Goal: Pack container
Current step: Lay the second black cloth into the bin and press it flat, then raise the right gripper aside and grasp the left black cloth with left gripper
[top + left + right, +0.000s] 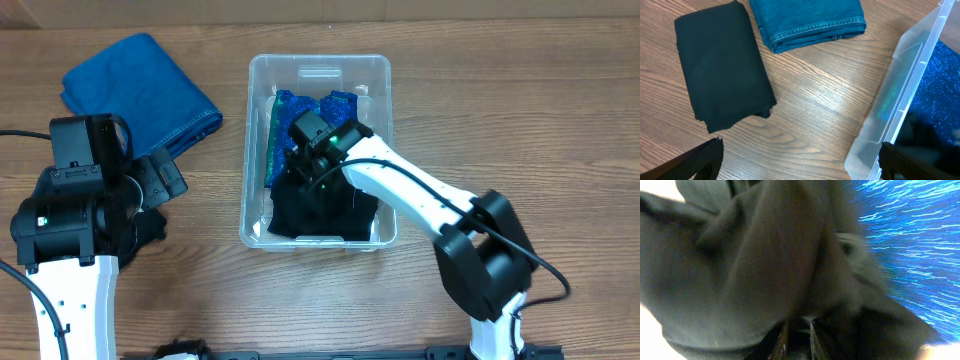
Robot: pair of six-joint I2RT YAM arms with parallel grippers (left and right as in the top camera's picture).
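The clear plastic container (pixel 254 120) stands mid-table. It holds a glittery blue cloth (pixel 300 108) at the back and a black cloth (pixel 320 210) at the front. My right gripper (pixel 312 172) is down inside the container. In the right wrist view its fingers (pixel 797 340) are nearly together, pinching the black cloth (pixel 750 265), with the glittery blue cloth (pixel 910 235) beside it. My left gripper (pixel 800 162) is open and empty over bare table. The container's wall (pixel 900 100) is to its right and a folded black cloth (pixel 722 75) lies ahead of it.
A folded blue denim cloth (pixel 140 90) lies at the table's back left and also shows in the left wrist view (pixel 810 20). The folded black cloth on the table (pixel 152 228) is mostly hidden under my left arm in the overhead view.
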